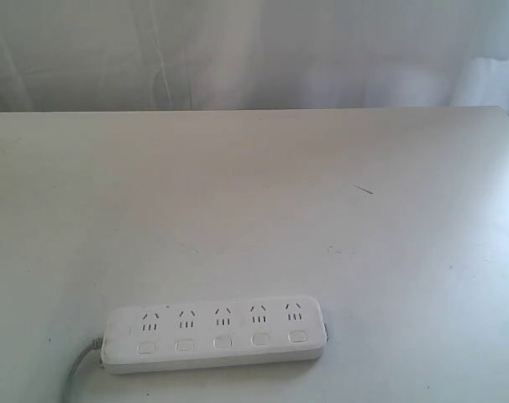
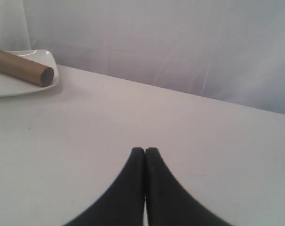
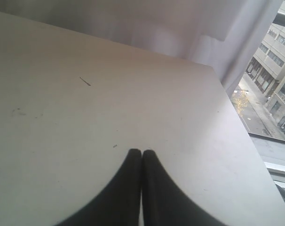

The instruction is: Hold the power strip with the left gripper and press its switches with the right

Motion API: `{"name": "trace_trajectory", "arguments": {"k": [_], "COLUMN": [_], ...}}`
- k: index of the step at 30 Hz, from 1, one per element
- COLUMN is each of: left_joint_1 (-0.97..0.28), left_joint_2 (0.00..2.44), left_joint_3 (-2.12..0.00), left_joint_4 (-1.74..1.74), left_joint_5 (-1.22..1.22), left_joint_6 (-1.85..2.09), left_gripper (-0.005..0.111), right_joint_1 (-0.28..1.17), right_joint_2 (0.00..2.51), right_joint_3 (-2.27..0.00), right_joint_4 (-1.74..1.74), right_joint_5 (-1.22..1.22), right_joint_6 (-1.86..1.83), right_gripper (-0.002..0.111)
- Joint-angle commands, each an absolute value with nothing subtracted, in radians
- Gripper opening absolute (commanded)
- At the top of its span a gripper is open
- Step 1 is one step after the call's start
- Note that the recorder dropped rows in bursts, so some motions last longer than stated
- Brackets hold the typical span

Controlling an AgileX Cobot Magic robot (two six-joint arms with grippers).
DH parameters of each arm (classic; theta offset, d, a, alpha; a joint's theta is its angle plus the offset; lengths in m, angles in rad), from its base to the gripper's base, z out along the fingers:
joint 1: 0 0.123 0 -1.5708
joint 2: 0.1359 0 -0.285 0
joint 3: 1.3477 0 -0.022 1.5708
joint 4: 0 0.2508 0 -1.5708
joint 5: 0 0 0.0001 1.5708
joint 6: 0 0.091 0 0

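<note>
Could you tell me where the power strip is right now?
In the exterior view, the long white plastic power strip lies on the white table, low and left of centre.

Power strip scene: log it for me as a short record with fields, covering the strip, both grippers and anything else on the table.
power strip: lying flat on the table, untouched
switches: five in a row, none being pressed
cord: grey, at the strip's left end in exterior view
left gripper: jaws shut, empty, over the table
right gripper: jaws shut, empty, over the table
other: brown tube lying on a white plate
</note>
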State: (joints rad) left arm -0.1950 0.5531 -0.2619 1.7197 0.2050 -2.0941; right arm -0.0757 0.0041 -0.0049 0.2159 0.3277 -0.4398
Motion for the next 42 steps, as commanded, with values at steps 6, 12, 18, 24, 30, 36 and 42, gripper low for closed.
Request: {"name": "trace_trajectory", "arguments": {"k": [6, 12, 18, 24, 30, 36, 42], "left_joint_1": [-0.192, -0.141, -0.061, -0.046, -0.046, -0.046, -0.046], "left_joint_2": [0.276, 0.139, 0.095, 0.056, 0.041, 0.041, 0.041], "left_joint_3": [-0.128, -0.021, 0.000, 0.000, 0.000, 0.000, 0.000], "left_joint_4": [1.744, 1.744, 1.744, 1.744, 1.744, 1.744, 1.744], "left_joint_5": [0.203, 0.024, -0.086, -0.116, -0.277, -0.434, -0.479], "left_joint_6": [-2.062, -2.070, -2.039, -2.026, -2.040, -2.043, -2.041], "left_gripper": [0.000, 0.000, 0.000, 0.000, 0.000, 0.000, 0.000], "right_joint_1": [-0.082, -0.082, -0.082, -0.082, -0.082, -0.082, -0.082], "right_joint_2": [0.000, 0.000, 0.000, 0.000, 0.000, 0.000, 0.000], "right_joint_3": [0.000, 0.000, 0.000, 0.000, 0.000, 0.000, 0.000], "right_joint_4": [0.213, 0.213, 0.213, 0.213, 0.213, 0.213, 0.213], "right_joint_5": [0.322, 0.322, 0.322, 0.322, 0.322, 0.322, 0.322], "right_joint_6": [-0.446, -0.446, -0.446, -0.446, -0.446, -0.446, -0.444], "right_gripper": [0.000, 0.000, 0.000, 0.000, 0.000, 0.000, 0.000]}}
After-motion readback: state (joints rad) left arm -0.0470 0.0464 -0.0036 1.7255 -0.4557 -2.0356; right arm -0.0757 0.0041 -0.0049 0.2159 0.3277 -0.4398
